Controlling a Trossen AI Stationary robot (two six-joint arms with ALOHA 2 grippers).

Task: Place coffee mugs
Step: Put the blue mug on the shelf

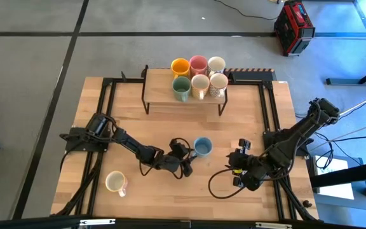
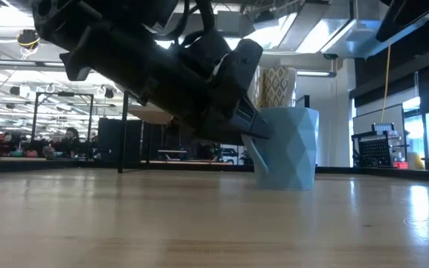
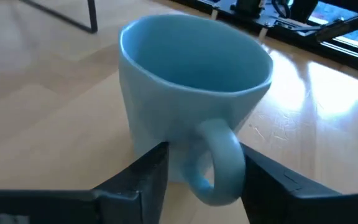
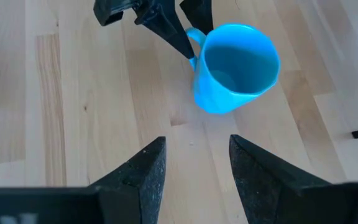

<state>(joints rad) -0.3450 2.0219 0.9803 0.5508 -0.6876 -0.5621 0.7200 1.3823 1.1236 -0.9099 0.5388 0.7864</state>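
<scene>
Coffee mugs, six of them (image 1: 199, 76), are already set on the rack (image 1: 164, 95) at upper centre, while the light blue mug (image 1: 203, 147) at mid-table is straddled at its handle by the spread left hand (image 1: 187, 157), and a cream mug (image 1: 115, 182) waits lower left.

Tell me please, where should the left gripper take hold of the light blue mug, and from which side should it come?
Judging by its pose, grip the handle. The light blue mug stands upright on the table with the handle turned toward the left gripper, whose open fingers already flank it. So come in low from the handle side and close across the loop.
</scene>
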